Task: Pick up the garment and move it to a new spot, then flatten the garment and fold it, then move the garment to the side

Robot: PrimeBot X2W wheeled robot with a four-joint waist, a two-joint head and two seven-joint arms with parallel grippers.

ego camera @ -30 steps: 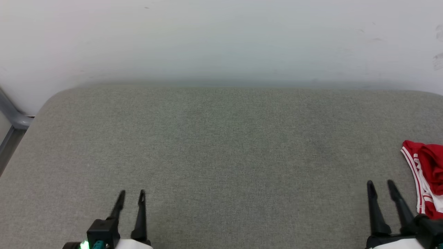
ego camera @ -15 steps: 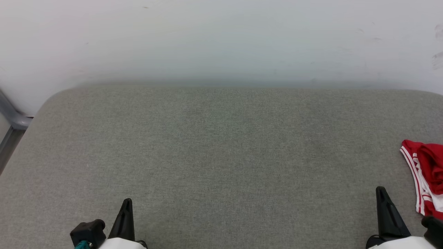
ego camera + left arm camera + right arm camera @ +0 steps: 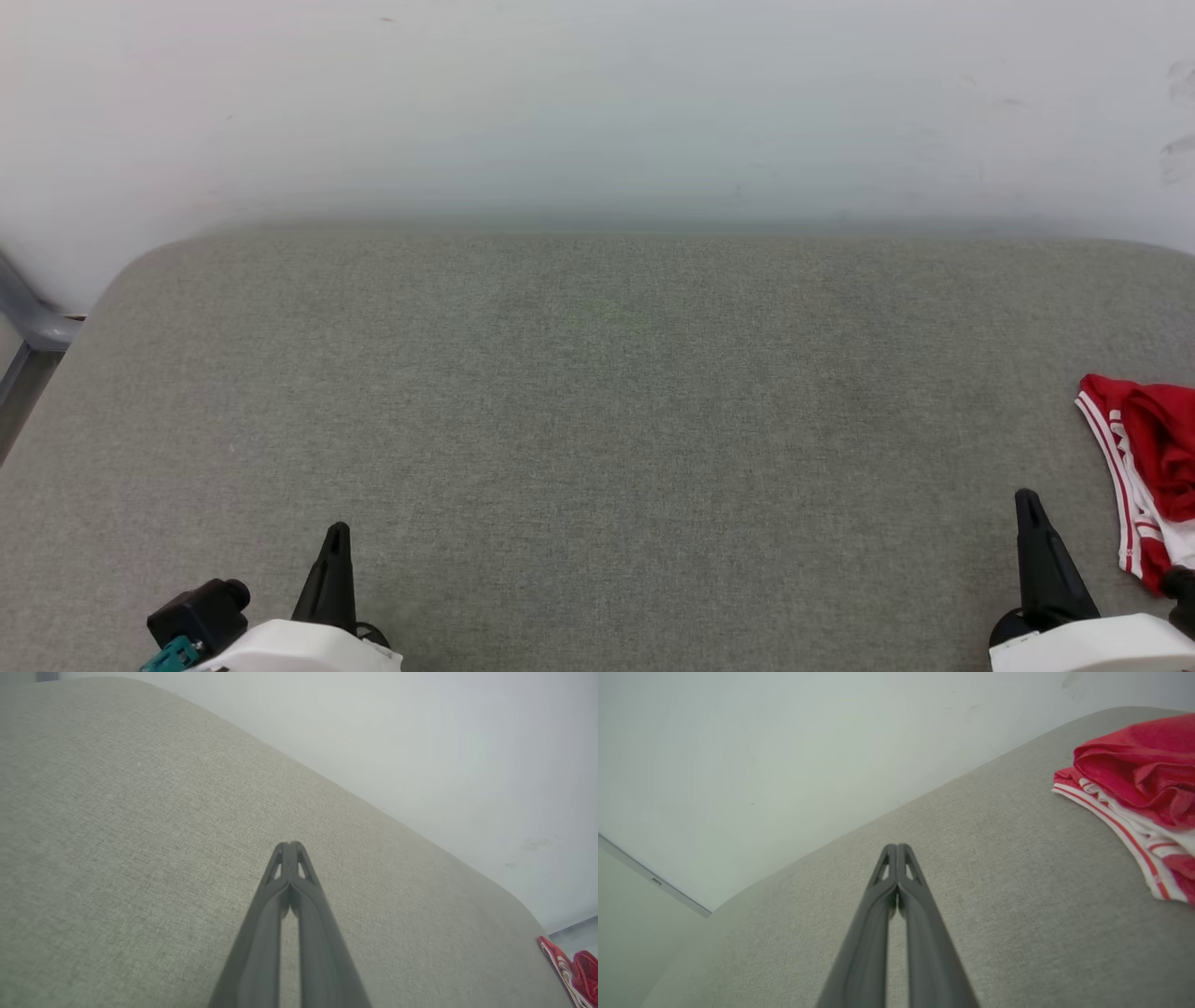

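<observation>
In the head view, the garment (image 3: pixel 1144 448) is lying bunched at the cushion's (image 3: pixel 597 373) right edge, red with white striped trim, and is running out of frame. The left gripper (image 3: pixel 336 541) is hovering over the near edge toward the left. The right gripper (image 3: pixel 1027 509) is hovering over the near edge toward the right, near the garment but apart from it. A wall (image 3: pixel 597 112) is rising behind the far edge.

In the left wrist view, the left gripper (image 3: pixel 290 848) is showing its fingertips pressed together, empty, over bare cushion.

In the right wrist view, the right gripper (image 3: pixel 896 849) is showing its tips touching too, empty, with the garment (image 3: pixel 1134 774) lying crumpled apart from it.
</observation>
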